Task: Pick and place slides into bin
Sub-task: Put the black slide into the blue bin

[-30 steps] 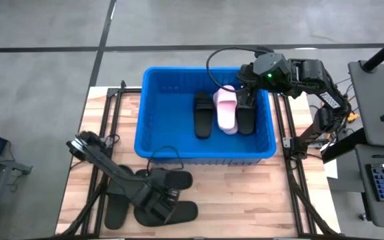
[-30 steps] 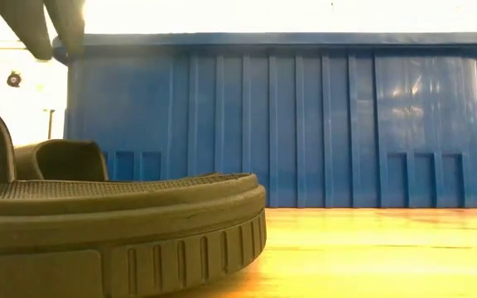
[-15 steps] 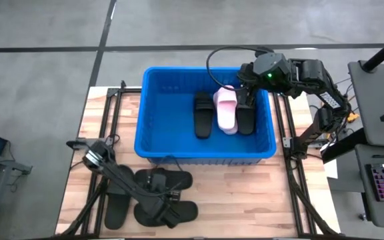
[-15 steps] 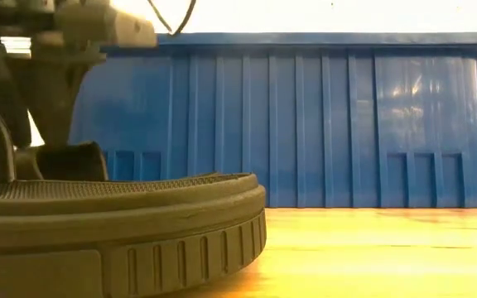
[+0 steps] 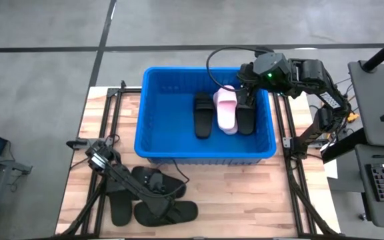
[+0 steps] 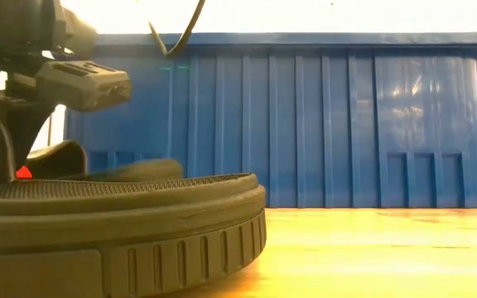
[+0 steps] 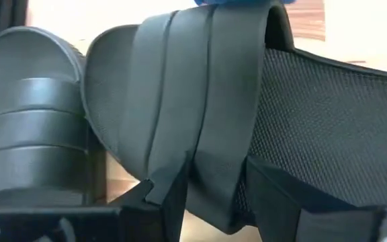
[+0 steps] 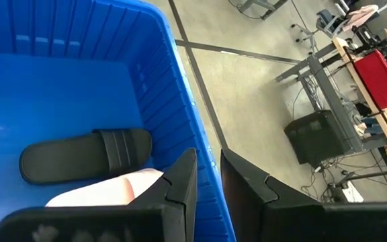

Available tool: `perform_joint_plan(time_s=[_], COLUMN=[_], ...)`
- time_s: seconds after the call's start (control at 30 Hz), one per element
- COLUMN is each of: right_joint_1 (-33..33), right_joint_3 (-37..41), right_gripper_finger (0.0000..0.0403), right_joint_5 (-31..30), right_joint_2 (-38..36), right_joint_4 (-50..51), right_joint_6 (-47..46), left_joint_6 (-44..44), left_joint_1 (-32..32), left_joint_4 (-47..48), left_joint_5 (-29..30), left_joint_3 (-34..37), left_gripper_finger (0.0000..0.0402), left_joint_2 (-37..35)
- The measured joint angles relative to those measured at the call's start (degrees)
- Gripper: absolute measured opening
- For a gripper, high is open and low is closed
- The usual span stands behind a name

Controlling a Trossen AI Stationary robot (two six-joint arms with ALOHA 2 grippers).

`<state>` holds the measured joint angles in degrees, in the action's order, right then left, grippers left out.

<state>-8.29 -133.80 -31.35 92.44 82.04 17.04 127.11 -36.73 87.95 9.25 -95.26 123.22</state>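
Observation:
The blue bin stands at the table's far middle and holds two black slides and a pink slide. Three black slides lie on the table near the bin's near left corner. My left gripper is down on the one nearest the bin and is part open at its strap. My right gripper hovers over the bin's far right part, shut and empty, above the far end of the black slide right of the pink one. My left gripper has not yet closed on the black slide's wide strap; its two fingers are at one edge of the strap. The fingers come from above, slanting down. The slide's sole shows beside the strap; whether it is clear of the table I cannot tell.
Two more black slides lie by the table's near edge; one fills the low view's foreground. The bin's ribbed wall rises behind. Bare wood lies to the near right. Black rails run along both table sides.
My left gripper has come down on the black slide nearest the bin. That slide has shifted a little toward the table's left edge, and part of it now shows raised in the low view. My right gripper has kept still.

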Motion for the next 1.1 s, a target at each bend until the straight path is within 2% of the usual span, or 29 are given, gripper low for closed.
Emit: perform_joint_plan(time_s=[0.27,0.43,0.57,0.8,0.93,1.1], right_joint_1=[0.0,0.0,0.0,0.0,0.0,0.0], right_joint_3=[0.0,0.0,-0.02,0.0,0.0,0.0], right_gripper_finger=[0.0054,0.0054,0.0054,0.0054,0.0054,0.0052], right_joint_5=[0.0,0.0,0.0,0.0,-0.01,-0.11], right_joint_2=[0.0,0.0,0.0,0.0,0.0,0.0], right_joint_4=[0.07,0.04,0.07,0.07,0.04,0.02], right_joint_6=[0.79,2.08,2.09,4.47,6.1,7.67], left_joint_6=[-0.38,-2.1,-5.82,-11.65,-18.76,-36.96], left_joint_1=[0.33,0.37,0.28,0.52,0.5,0.5], left_joint_4=[0.86,0.78,1.33,2.17,0.33,-6.35], left_joint_5=[-0.13,0.77,3.79,11.98,13.68,14.86], left_joint_3=[0.39,0.42,-1.05,-3.08,-3.26,-3.26], left_gripper_finger=[0.0124,0.0068,0.0012,0.0003,0.0002,0.0], left_joint_2=[-0.24,-0.32,-0.8,-5.05,-9.65,-17.93])
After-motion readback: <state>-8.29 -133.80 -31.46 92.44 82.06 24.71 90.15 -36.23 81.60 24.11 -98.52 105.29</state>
